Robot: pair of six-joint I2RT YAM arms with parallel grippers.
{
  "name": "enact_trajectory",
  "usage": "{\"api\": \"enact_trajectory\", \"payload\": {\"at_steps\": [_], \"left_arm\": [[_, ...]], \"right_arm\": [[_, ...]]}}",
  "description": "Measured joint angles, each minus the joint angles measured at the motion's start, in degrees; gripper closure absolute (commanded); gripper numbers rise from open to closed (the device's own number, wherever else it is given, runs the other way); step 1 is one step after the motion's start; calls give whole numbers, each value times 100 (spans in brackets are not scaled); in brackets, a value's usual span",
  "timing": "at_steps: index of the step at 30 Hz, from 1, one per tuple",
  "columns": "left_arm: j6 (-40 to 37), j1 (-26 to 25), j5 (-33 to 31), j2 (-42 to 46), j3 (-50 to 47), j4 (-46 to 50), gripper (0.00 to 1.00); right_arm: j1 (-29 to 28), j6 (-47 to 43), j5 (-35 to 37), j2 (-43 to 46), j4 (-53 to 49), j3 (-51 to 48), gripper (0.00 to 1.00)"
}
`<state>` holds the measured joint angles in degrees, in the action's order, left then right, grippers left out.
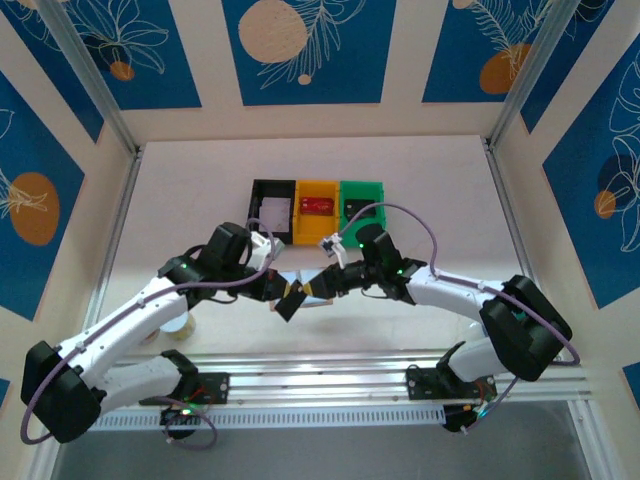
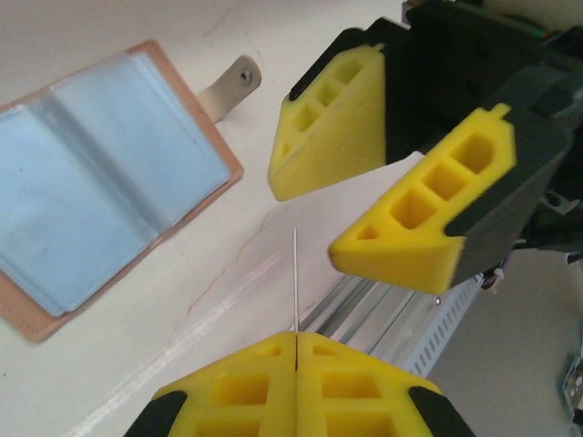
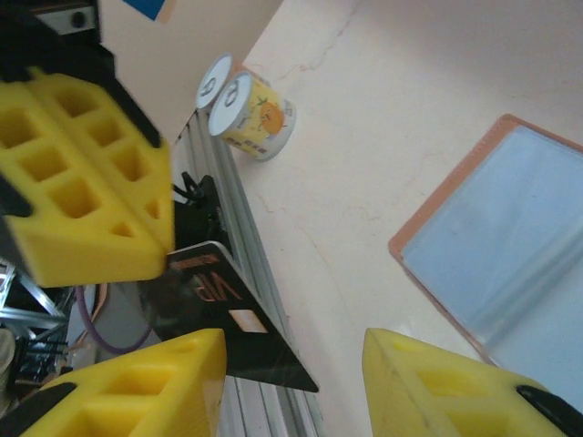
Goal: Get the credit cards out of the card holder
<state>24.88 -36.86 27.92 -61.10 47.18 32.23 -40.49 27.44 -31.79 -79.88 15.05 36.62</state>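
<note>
Card holder [image 2: 100, 173] lay open, pockets up, on the table [image 2: 182, 36], apart from both grippers. Left gripper [image 2: 296, 339] was clamped on one edge of a black VIP card [image 3: 237, 319]; right gripper [image 3: 293, 355] stood beside it with jaws apart, holding nothing. With so narrow a pinch, the card could pivot or slip, probably dropping onto or beside the card holder.

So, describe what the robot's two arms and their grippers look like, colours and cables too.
The left arm and right arm have white links, black joint housings and green lights, with a grey-purple cable looping along each. The left gripper and right gripper have black bodies and yellow wedge-shaped fingers pierced by rows of squarish holes.
</note>
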Motion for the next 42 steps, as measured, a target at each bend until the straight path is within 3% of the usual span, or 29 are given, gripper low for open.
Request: {"api": "enact_trajectory", "payload": {"at_steps": [16, 23, 29, 32, 33, 35, 38, 42], "left_arm": [[2, 39, 498, 0, -2, 17, 100], [2, 50, 599, 4, -2, 2, 100], [-9, 129, 564, 31, -2, 37, 100], [-46, 142, 564, 31, -2, 37, 100], [-63, 151, 566, 33, -2, 35, 97], [-129, 151, 570, 50, 13, 42, 79], [-271, 160, 568, 68, 166, 271, 62], [-614, 162, 597, 166, 553, 868, 56]], "right_arm": [[-345, -321, -474, -11, 127, 0, 62], [-376, -413, -581, -81, 122, 2, 78], [-376, -439, -737, -85, 142, 2, 99], [-348, -398, -804, -85, 164, 2, 100], [-319, -389, -848, -85, 166, 2, 100], [-262, -352, -960, -85, 173, 2, 100], [-170, -310, -1233, -94, 157, 59, 100], [-157, -413, -1620, -219, -201, 435, 100]]}}
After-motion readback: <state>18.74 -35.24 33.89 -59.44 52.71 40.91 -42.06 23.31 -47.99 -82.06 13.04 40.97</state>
